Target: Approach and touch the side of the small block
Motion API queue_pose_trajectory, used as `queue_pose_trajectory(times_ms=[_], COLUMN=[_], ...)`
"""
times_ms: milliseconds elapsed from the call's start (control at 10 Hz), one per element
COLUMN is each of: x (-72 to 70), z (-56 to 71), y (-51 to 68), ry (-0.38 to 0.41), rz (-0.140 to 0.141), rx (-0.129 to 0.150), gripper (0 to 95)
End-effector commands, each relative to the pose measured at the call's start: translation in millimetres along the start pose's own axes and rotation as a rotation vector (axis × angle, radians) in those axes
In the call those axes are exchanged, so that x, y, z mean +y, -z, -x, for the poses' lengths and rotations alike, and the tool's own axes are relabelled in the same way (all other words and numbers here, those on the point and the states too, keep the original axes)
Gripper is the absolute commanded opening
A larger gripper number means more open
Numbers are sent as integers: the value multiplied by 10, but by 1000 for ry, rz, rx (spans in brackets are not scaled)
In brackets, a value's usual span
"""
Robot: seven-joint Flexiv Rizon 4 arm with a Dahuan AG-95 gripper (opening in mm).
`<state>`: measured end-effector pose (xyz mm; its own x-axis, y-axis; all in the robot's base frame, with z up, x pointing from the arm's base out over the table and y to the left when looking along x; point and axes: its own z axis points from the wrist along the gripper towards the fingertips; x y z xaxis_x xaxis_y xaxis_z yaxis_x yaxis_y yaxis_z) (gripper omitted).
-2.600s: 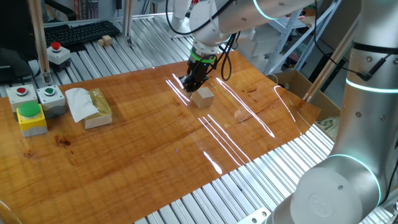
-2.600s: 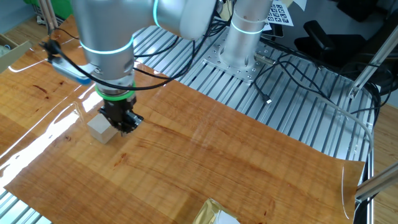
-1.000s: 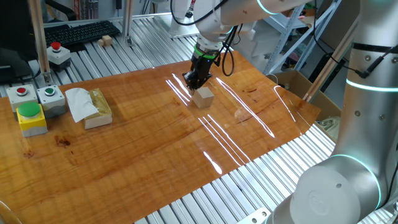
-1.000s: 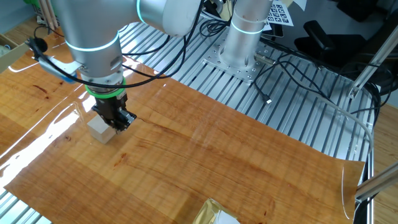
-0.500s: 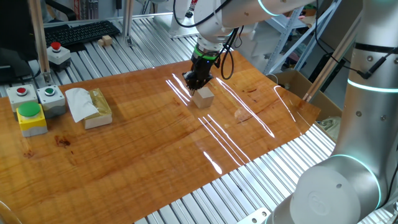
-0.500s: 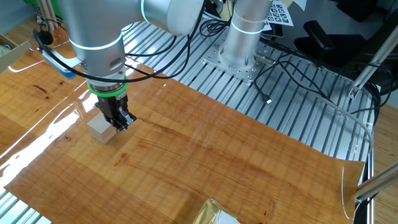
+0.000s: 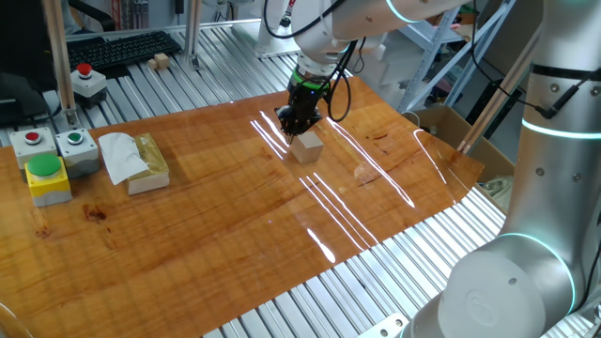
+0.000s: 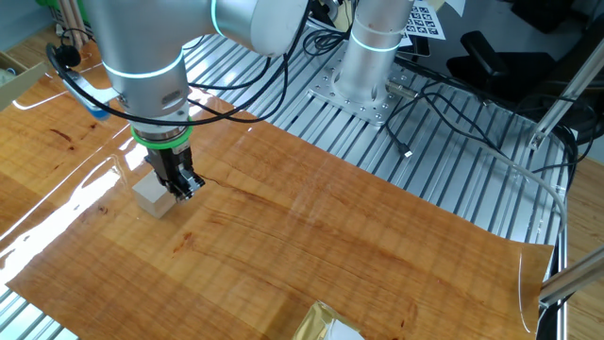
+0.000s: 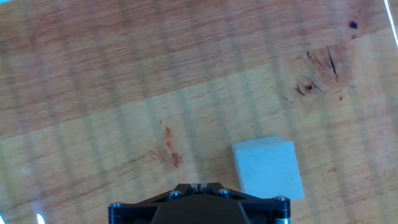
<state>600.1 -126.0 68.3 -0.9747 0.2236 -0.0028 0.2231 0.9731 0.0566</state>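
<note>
Blocks first: in one fixed view we count one small block (image 7: 306,146), a pale cube lying on the wooden table (image 7: 216,216) a little right of centre and toward the far side. We count one gripper (image 7: 293,124), hanging just beyond the cube's far left edge, so close that we cannot say whether it touches. Far to the left lies one flat tan block with white tissue (image 7: 138,161), well apart from the cube. Beside it we count three button boxes: one yellow box with a green button (image 7: 46,177) and two grey boxes (image 7: 54,144). A fourth box with a red button (image 7: 88,81) stands farther back on the metal slats, and one tiny wooden block (image 7: 161,62) lies near a keyboard (image 7: 118,48). Compared with half a second ago, the gripper has shifted slightly sideways; the cube has not moved.

In the other fixed view, one cube (image 8: 153,196) lies at the left, and the gripper (image 8: 182,185) stands just beside its right side. The fingers look close together, yet we cannot tell for sure.

In the hand view, one cube (image 9: 268,168) lies low and right of centre; only the gripper's dark housing (image 9: 200,206) shows.
</note>
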Motion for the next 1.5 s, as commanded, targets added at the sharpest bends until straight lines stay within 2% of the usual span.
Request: queue_pose_trajectory(times_ms=[100, 300, 500, 1000, 1300, 1400, 1500], x=[0, -100, -173, -271, -409, -476, -467], z=[-6, -23, 11, 12, 59, 82, 87], y=[6, -87, -135, -198, -264, -291, -286], ry=[10, 27, 29, 29, 61, 69, 49], rz=[-3, -6, -5, -9, -8, -2, 1], rx=[2, -5, -6, -11, -20, -20, -10], gripper=[0, 0, 0, 0, 0, 0, 0])
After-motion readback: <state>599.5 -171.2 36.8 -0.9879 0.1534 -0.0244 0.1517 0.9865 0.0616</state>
